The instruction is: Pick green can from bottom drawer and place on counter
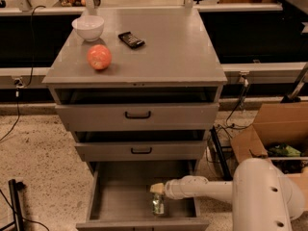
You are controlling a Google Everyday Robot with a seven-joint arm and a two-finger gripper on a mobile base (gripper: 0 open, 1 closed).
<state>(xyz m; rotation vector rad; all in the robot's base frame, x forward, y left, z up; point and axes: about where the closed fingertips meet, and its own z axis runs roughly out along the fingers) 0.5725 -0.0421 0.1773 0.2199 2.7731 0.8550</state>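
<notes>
The gripper [157,188] is down inside the bottom drawer [120,196], which is pulled wide open, and it hangs right over the green can [158,206]. Wide or narrow? I cannot tell from here. The can is inside the drawer, toward the front and right of the middle, directly under the gripper's pale tip. The white arm [207,187] reaches in from the right, level over the drawer's side wall. Up above, the counter [178,52] carries a white bowl [88,28] at the back left, a red fruit [99,57] just in front of it, and a small black object [131,39] beside them. A cardboard box [276,126] sits on the floor to the right.
</notes>
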